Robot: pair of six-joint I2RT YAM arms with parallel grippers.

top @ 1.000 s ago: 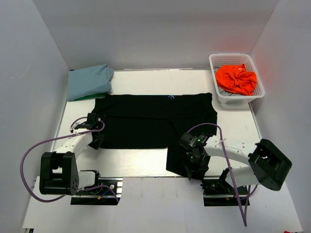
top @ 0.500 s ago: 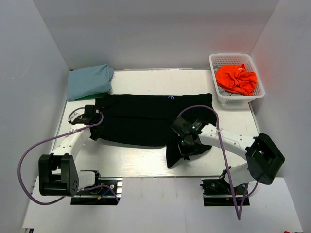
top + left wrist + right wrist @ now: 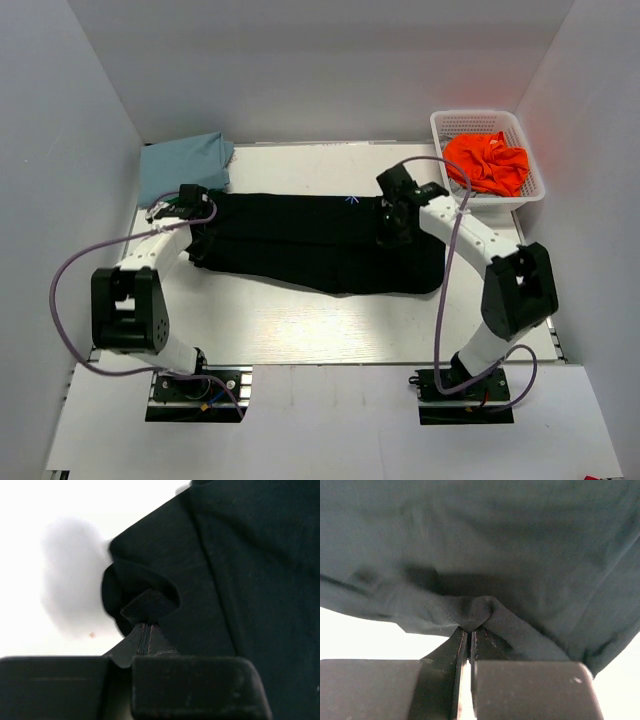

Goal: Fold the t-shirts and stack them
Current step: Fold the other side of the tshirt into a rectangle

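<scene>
Folding looked half done: both jaws gripped the black tee (image 3: 300,245); light blue tee (image 3: 185,165) lay folded, orange tee (image 3: 487,162) sat in basket (image 3: 533,190).

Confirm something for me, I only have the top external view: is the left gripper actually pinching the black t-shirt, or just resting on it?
Observer: Pinching. In the left wrist view the left gripper is shut on a tuck of the black t-shirt.
Operator: And the right one?
Observer: The right gripper is shut too, with a small peak of the same shirt clamped between its fingertips.
Operator: Is the cloth at the left grip flat or bunched?
Observer: Bunched. It curls into a small loop just ahead of the fingertips, with the bare white table showing to the left of it.
</scene>
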